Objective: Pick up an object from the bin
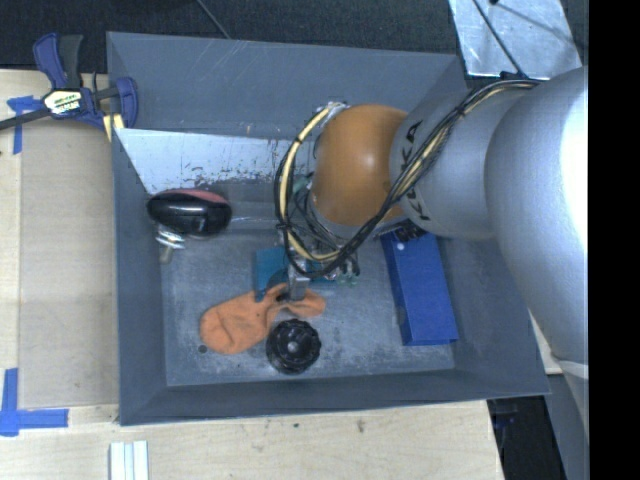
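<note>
Grey metal bin [140, 268], silver arm [520, 168] with orange wrist cover [350, 163] reaching in, blue box [425, 298] at right, orange cloth [235, 326] at front, black oval thing [190, 211] at left, teal block [268, 266] mid-bin beside the end effector [297, 290], its grip cannot be told, black round knob [293, 346] touching the cloth.

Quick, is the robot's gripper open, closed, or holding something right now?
Gripper: cannot be told. It is down at the crumpled orange cloth, next to the small teal block, near the middle of the bin.
</note>
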You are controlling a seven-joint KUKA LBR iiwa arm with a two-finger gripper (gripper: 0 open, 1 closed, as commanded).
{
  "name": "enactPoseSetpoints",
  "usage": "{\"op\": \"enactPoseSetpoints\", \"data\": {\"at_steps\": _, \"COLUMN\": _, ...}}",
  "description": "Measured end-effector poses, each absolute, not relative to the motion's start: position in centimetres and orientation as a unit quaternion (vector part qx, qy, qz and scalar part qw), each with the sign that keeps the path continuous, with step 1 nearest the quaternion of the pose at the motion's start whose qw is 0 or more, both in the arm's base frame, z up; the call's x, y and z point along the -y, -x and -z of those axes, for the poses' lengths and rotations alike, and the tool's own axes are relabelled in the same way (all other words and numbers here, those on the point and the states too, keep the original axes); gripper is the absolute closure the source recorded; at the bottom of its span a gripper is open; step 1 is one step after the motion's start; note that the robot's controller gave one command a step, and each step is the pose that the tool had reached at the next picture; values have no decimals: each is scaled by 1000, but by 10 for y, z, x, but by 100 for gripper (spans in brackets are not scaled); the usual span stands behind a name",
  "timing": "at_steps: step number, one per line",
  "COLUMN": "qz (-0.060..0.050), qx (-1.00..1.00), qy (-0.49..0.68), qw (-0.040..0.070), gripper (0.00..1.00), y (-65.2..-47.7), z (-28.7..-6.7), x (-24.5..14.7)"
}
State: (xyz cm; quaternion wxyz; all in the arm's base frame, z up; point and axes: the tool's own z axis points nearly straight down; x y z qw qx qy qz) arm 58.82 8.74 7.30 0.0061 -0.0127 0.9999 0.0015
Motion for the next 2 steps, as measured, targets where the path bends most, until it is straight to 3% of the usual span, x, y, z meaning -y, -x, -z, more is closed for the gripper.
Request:
{"op": "enactPoseSetpoints", "data": {"at_steps": 1, "qz": -1, "qx": -1000, "qy": 13, "qw": 6, "gripper": 100, "y": -588, "z": -73, "x": -87}}
{"op": "enactPoseSetpoints", "data": {"at_steps": 2, "qz": 0, "qx": -1000, "qy": 0, "qw": -2, "gripper": 100, "y": -607, "z": -206, "x": -97}}
